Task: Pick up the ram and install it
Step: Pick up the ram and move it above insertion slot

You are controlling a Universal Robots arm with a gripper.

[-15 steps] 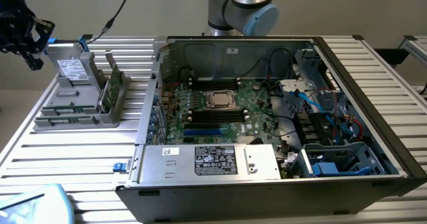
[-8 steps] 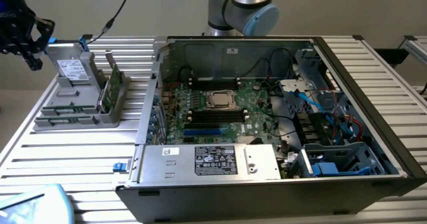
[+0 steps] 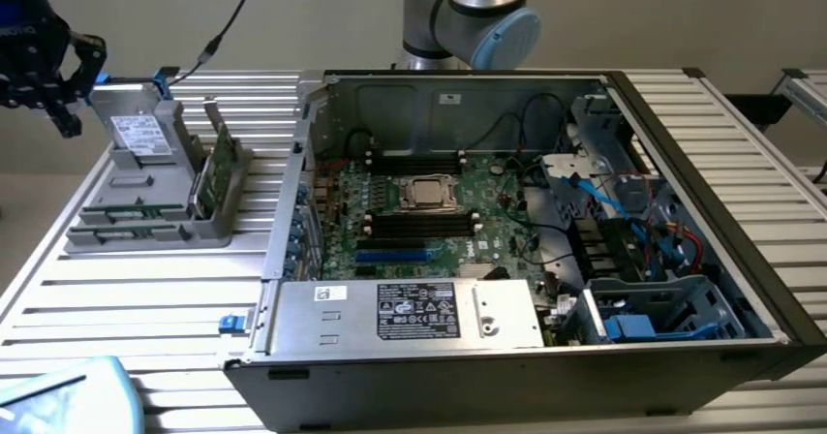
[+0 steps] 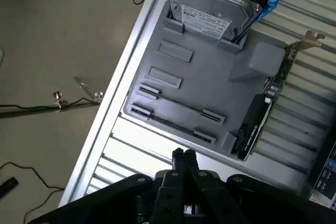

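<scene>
- While the claw (image 4: 184, 153) hangs with its fingers pressed together and nothing between them, it sits over the edge of the slatted bench (image 4: 131, 153), just short of the gray holder (image 4: 210, 85); shut like this it cannot straddle anything, so a descent would likely butt the tips on plastic.
- Just beyond, the ram (image 4: 170, 124) appears to stand edge-on in one of the holder's long near slots, only a thin greenish line showing; so slim a target leaves little margin, and an off-centre pinch could cock the stick or catch the slot wall.
- Further on, the expansion card (image 4: 262, 114) stands upright along the holder's side, and the hard drive (image 4: 215, 9) stands at its far end; the card is green too and could be taken by mistake.
- Farthest, the open computer case (image 3: 517, 386) lies on the exterior view's right of the holder; its memory slots (image 3: 420, 223) flank the processor (image 3: 427, 194), with cables near; a tilted stick could jam there.
</scene>
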